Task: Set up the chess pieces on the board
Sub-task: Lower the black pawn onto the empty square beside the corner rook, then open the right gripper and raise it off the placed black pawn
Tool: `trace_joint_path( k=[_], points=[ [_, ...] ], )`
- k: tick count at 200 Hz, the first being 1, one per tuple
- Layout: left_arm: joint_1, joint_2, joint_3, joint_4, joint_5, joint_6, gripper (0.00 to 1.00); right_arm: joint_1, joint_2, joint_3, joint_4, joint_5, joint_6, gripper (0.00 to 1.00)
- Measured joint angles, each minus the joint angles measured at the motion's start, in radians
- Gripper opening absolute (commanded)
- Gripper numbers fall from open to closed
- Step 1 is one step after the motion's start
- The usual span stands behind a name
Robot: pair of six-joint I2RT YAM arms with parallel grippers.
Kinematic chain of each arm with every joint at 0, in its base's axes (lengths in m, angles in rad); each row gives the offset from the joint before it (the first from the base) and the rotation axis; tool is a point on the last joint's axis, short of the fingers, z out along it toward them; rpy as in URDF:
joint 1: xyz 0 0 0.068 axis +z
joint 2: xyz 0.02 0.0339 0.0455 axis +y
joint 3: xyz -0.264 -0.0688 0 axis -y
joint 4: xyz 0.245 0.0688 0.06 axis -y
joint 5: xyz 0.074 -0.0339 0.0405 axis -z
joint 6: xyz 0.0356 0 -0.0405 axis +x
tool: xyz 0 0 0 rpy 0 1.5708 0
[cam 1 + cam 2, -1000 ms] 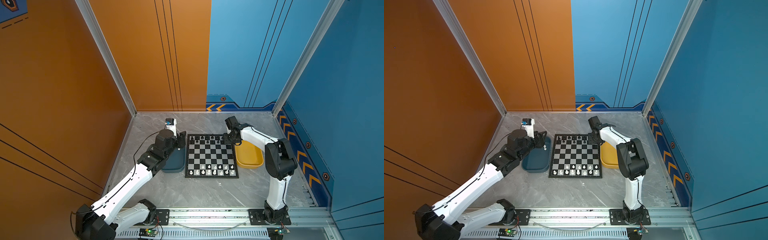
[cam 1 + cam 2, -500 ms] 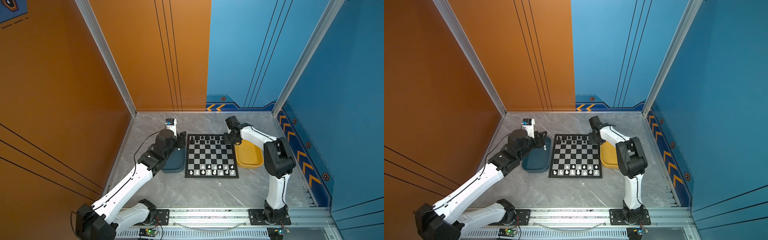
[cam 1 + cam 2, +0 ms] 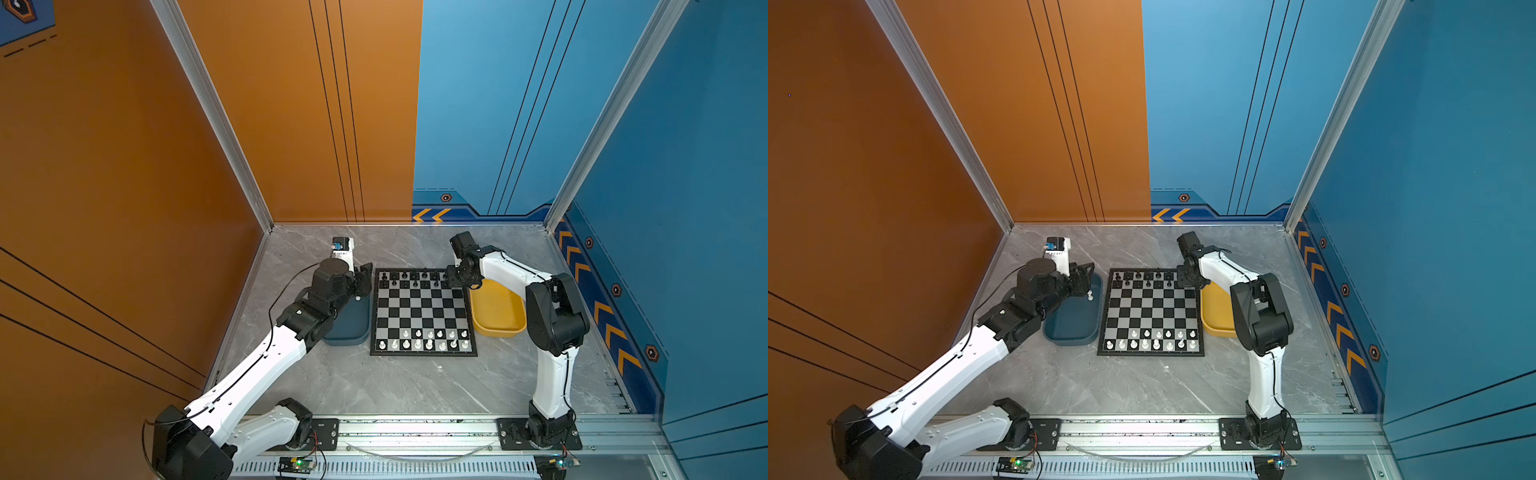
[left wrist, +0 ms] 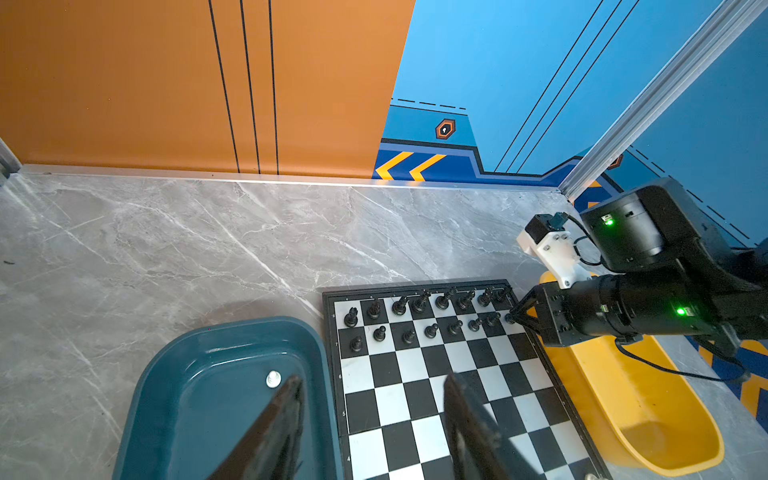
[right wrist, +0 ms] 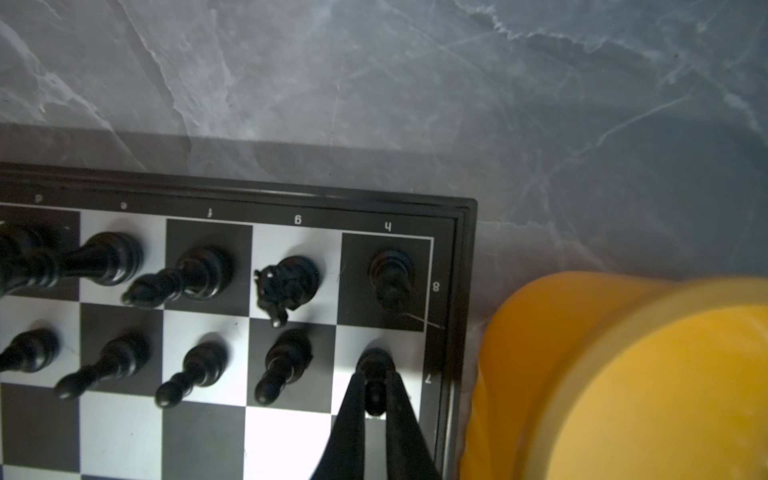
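The right fingers had hardly shifted, still pinched on a black pawn between their tips, its base on the board: seemingly placed, awaiting release. The left fingers stood apart, empty, a white pawn just ahead.

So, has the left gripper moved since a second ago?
No. The left gripper hangs over the same far end of the dark teal tray, beside the board.

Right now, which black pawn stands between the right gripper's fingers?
The black pawn on h7, at the row's end nearest the yellow tray. The right gripper is shut on it; the other pawns stand free.
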Motion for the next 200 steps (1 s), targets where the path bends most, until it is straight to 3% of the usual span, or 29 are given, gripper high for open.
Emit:
trace_joint_path(
  k=[160, 200],
  points=[
    [0.0, 0.001, 0.0, 0.0, 0.0, 0.0, 0.56, 0.004, 0.016, 0.0, -0.01, 0.0, -0.001, 0.28],
    [0.0, 0.001, 0.0, 0.0, 0.0, 0.0, 0.56, 0.006, -0.058, -0.052, -0.013, 0.0, 0.0, 0.3]
  ],
)
